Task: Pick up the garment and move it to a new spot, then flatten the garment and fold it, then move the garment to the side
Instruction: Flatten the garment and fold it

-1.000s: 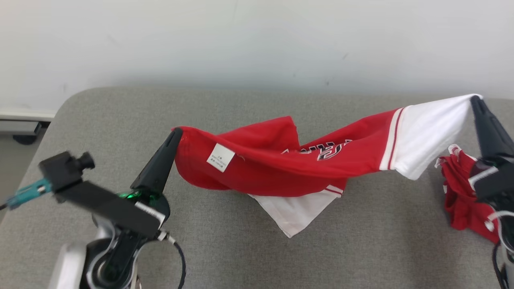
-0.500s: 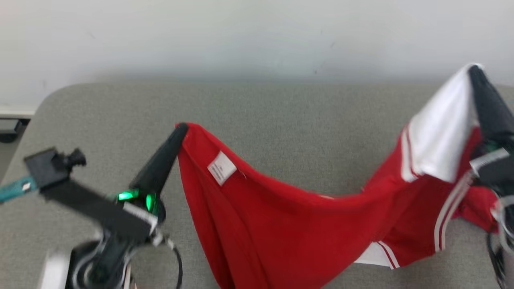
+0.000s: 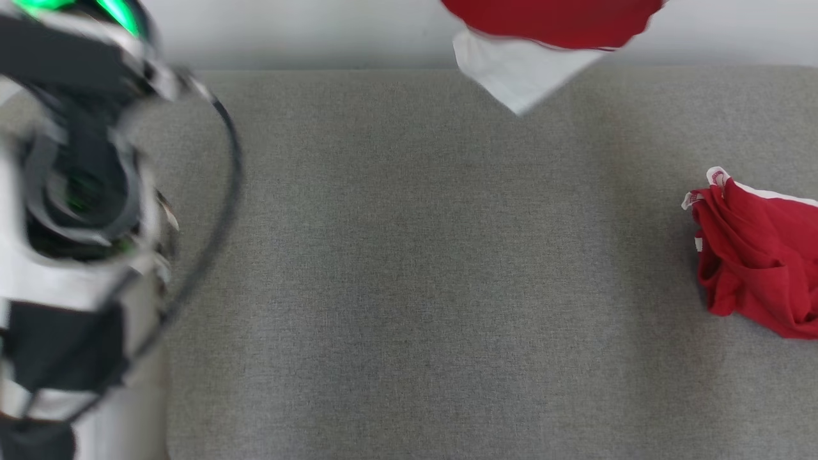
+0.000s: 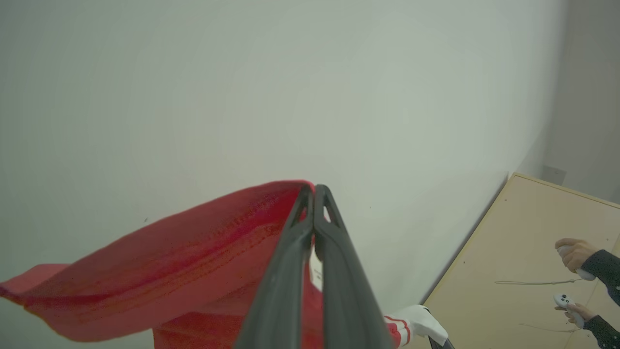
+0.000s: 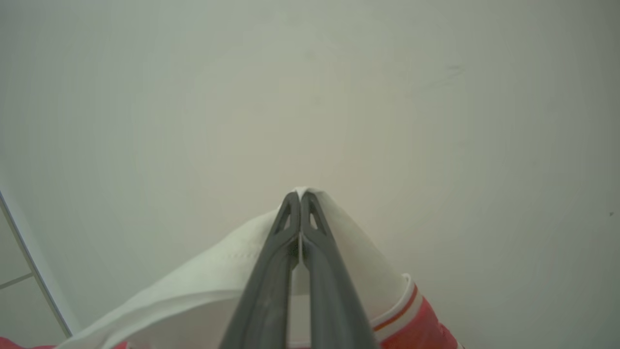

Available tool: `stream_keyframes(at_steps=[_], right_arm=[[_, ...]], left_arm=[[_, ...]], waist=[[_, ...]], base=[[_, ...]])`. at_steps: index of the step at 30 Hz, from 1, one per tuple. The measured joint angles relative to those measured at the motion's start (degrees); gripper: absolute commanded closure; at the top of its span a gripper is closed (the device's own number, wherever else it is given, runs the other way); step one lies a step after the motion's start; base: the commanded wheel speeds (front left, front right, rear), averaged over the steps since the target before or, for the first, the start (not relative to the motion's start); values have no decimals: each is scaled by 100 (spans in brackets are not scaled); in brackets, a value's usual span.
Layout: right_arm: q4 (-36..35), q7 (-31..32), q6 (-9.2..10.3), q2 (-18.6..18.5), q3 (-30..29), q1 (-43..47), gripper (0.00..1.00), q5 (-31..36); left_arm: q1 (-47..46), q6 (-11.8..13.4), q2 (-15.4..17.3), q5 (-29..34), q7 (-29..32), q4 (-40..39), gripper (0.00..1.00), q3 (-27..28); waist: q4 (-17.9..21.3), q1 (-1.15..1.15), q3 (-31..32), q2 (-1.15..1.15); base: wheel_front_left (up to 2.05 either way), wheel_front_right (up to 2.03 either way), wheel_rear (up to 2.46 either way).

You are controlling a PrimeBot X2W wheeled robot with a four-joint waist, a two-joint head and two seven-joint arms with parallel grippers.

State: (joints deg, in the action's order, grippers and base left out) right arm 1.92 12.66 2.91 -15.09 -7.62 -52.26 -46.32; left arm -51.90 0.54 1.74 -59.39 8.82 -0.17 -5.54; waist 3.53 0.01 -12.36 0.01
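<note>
Clamping the red hem of the red-and-white jersey (image 4: 169, 261) with the left gripper (image 4: 315, 190), fingers pressed tight on the cloth against a pale wall (image 4: 242, 72). Pinching the jersey's white sleeve (image 5: 203, 286) with the right gripper (image 5: 300, 194), tips closed together over the fabric. Holding the jersey aloft, well clear of the grey upholstered surface (image 3: 409, 287), with a red edge and a white corner dangling at the top of the head view. Leaving a second crumpled red garment (image 3: 754, 255) lying at the surface's right edge. At the left wrist view's lower right, a person's hands (image 4: 574, 254) holding controllers (image 4: 564, 300).
</note>
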Motion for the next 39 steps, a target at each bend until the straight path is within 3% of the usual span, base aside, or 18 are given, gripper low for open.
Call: stream_keyframes(at_steps=[5,9,13,21,33,39], right_arm=[[204,482,-70,-19,308,1744,100,14],[416,708,-36,129,502,2793,100,21],[660,818,-41,235,604,2792,100,-4],[857,1080,-149,46,658,2859,100,-14],[347,1580,-207,24,709,4112,100,-274],[-67,1855,-88,-21,703,4762,100,-357]], left_arm=[[1406,-163,93,304,151,694,100,-478],[2184,-223,431,682,185,1399,100,-743],[2179,-313,548,853,194,1963,100,-809],[2110,-521,608,864,122,2689,100,-878],[3055,-620,928,1037,-86,2850,100,-1042],[3446,-661,1172,1187,-236,2808,100,-1036]], waist=[[0,0,-131,0],[17,-1,-290,0],[68,0,-448,0],[146,-2,-273,0],[70,-2,379,-1],[19,-3,691,-1]], base=[[0,0,0],[0,0,0],[0,0,0],[0,0,0],[0,0,0],[0,0,0]])
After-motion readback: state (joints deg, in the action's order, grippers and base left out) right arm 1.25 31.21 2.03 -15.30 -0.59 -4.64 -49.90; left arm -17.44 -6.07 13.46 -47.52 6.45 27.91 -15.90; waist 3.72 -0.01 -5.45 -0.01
